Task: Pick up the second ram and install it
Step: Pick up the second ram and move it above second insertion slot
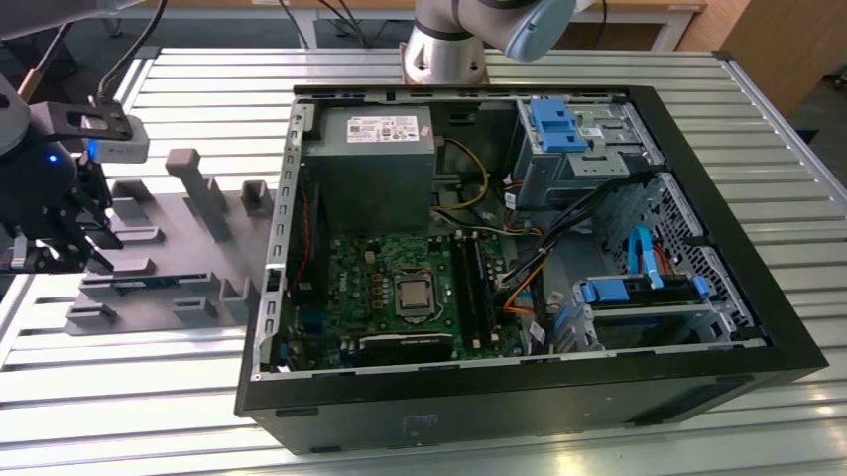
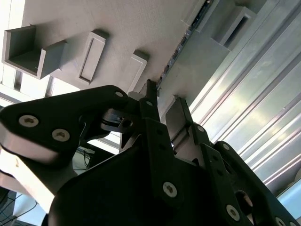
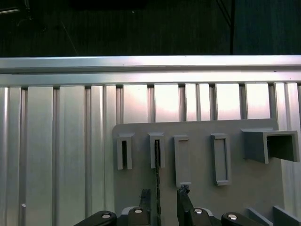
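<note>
Between the fingers (image 3: 184, 200) of the gripper (image 3: 163, 195) stands the second ram (image 3: 156, 183), seen edge-on in the first wrist view as a thin dark line; it sits on its long edge in the grey fixture (image 3: 197, 197), one end tucked into a slotted block (image 3: 151, 150) that keeps it upright, so both flat faces are free for a pinch. Its long axis lies flat along the fixture plate and runs from that block straight back under the gripper; in the exterior view this reads as roughly across the picture, toward the open computer case (image 1: 530, 397). The fingers are parted to a narrow gap and straddle the stick, one on each face; light shows between at least one pad and the board, so I judge nothing is clamped yet and the stick has not left its slot. The gripper hangs at the exterior view's left, well apart from the case; the green motherboard (image 1: 364, 278) lies face-up inside it. Everything rests on a ribbed metal table (image 1: 198, 119).
</note>
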